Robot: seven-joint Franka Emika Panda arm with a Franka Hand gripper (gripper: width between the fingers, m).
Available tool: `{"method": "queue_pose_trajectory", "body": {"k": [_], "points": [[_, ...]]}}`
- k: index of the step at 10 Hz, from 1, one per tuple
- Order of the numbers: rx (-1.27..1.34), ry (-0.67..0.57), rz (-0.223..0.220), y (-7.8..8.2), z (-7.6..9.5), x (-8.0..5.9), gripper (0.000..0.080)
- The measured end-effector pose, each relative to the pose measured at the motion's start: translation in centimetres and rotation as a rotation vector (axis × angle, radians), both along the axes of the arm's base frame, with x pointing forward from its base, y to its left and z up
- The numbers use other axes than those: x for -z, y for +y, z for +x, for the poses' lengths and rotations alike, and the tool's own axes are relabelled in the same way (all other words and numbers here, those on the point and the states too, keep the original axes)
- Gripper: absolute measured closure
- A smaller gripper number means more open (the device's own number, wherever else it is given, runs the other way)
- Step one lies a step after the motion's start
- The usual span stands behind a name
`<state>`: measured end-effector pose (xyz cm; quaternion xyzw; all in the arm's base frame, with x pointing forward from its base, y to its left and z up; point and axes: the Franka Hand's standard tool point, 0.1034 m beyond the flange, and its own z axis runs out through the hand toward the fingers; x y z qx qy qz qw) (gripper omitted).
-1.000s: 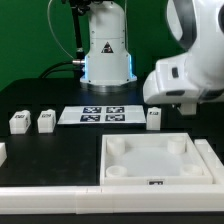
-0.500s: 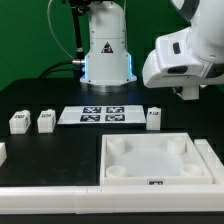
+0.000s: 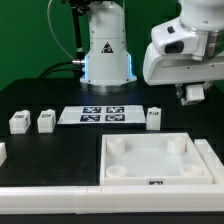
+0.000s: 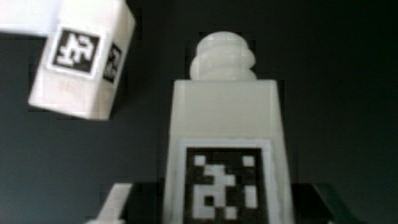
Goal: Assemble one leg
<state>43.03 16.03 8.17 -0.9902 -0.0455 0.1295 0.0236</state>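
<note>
White leg (image 4: 222, 120) in claw (image 3: 195, 96), another (image 4: 80, 62) beside

Arm high at exterior view's right; gripper (image 3: 193, 96) pointing down, clamped on leg (image 4: 222, 130).

The arm (image 3: 182, 45) has rounded, glossy white shells; the gripper (image 3: 193, 96) is dark. Its white base (image 3: 107, 28) bears a triangular warning sticker (image 3: 105, 47) above a blue glow (image 3: 108, 70), with black cables (image 3: 76, 40) alongside.
</note>
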Motion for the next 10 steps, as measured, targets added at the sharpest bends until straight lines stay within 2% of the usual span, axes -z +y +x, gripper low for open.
{"method": "queue_pose_trajectory", "body": {"k": [1,4,5,6,10], "points": [[-0.005,-0.142,0.024,-1.5,1.9,-1.3,0.0509],[0.03,-0.413,0.044,-5.6,4.5,-2.8,0.0509],[0.012,-0.369,0.034,-7.2,4.7,-2.9,0.0509],[0.011,-0.375,0.034,-8.2,6.0,-3.6,0.0509],[0.008,-0.416,0.037,-7.9,6.1,-3.5,0.0509]]}}
